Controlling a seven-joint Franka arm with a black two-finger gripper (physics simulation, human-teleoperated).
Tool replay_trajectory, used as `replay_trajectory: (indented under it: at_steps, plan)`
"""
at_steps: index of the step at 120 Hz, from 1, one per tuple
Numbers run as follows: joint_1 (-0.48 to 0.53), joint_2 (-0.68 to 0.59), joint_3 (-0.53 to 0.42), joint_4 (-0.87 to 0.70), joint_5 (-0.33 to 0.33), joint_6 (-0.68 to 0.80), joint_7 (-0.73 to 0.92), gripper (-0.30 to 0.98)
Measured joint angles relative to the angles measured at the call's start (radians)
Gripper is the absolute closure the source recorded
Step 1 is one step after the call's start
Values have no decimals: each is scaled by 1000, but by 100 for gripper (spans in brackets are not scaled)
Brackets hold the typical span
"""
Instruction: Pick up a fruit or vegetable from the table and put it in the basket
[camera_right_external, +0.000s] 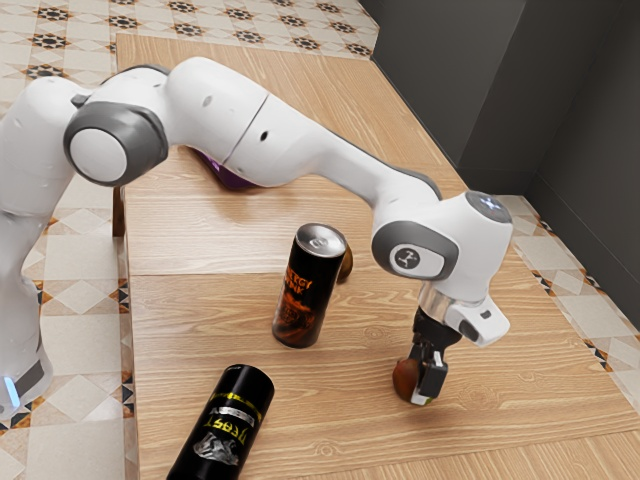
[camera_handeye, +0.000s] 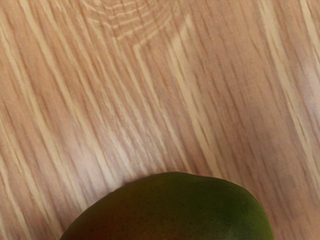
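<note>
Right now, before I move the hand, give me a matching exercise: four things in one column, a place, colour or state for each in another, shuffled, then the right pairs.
Things
1. Fruit at the hand
2. ENERGY DRINK can
3. Can with yellow lettering
4. Purple thing

Place, colour or state
a. Partly behind the arm
b. Cut off by the exterior view's lower edge
c. Red-brown and green
d. Upright, silver top

Pairs: 1-c, 2-d, 3-b, 4-a
</note>
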Motion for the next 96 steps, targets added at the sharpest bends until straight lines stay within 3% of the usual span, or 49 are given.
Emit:
replay_trajectory:
  at_steps: [25,69,96]
  plan:
    - [5,4,0,-2,-8,1,1,3]
    - [5,4,7,-1,-16,-4,-2,21]
    - [3,4,7,80,-1,-96,-7,27]
